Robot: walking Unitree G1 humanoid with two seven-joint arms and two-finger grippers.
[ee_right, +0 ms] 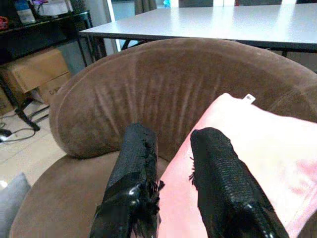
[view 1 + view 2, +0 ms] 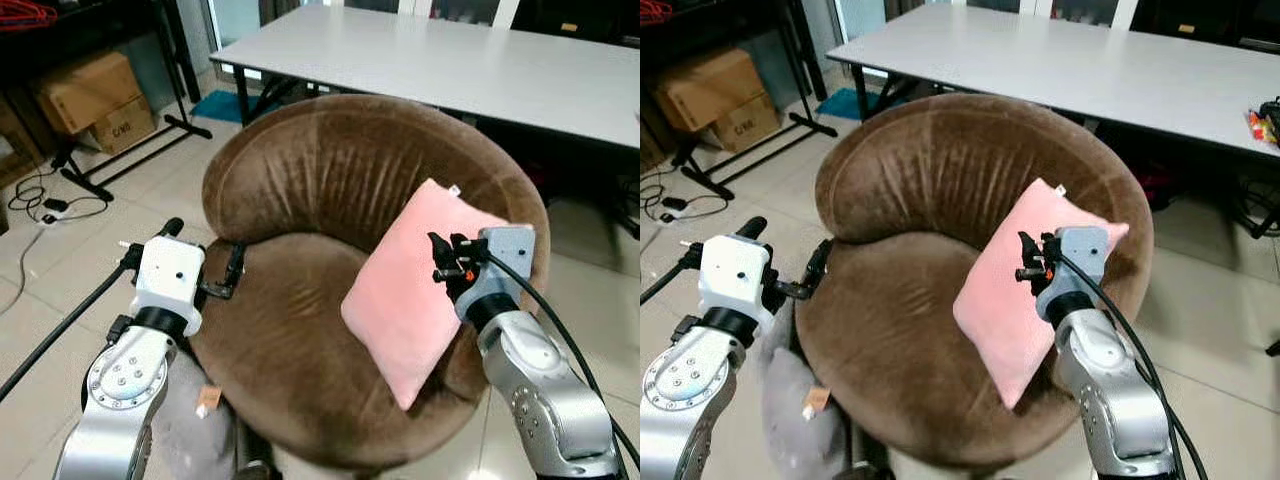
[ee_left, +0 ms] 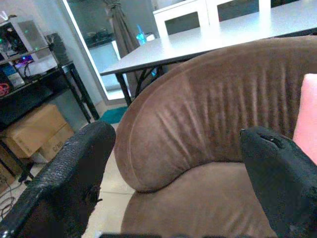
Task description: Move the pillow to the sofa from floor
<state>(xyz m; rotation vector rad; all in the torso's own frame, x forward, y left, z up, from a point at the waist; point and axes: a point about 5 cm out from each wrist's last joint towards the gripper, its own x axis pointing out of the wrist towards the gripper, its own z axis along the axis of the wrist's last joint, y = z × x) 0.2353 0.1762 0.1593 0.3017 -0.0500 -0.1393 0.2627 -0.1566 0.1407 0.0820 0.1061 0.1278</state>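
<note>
A pink pillow (image 2: 415, 290) leans upright against the right armrest of the round brown sofa chair (image 2: 300, 180), its lower corner on the seat. My right gripper (image 2: 447, 255) is at the pillow's upper edge. In the right wrist view its fingers (image 1: 133, 168) stand a little apart, with the pillow (image 1: 257, 148) under and beside one of them and nothing between them. My left gripper (image 2: 205, 250) hovers open at the sofa's left rim, holding nothing. Its fingers (image 3: 74, 168) are spread wide before the backrest.
A long white table (image 2: 450, 60) stands right behind the sofa. Cardboard boxes (image 2: 90, 95), black stand legs (image 2: 130, 150) and cables (image 2: 40, 200) are on the tiled floor at the left. A grey cushion (image 2: 790, 400) lies on the floor by the sofa's front left.
</note>
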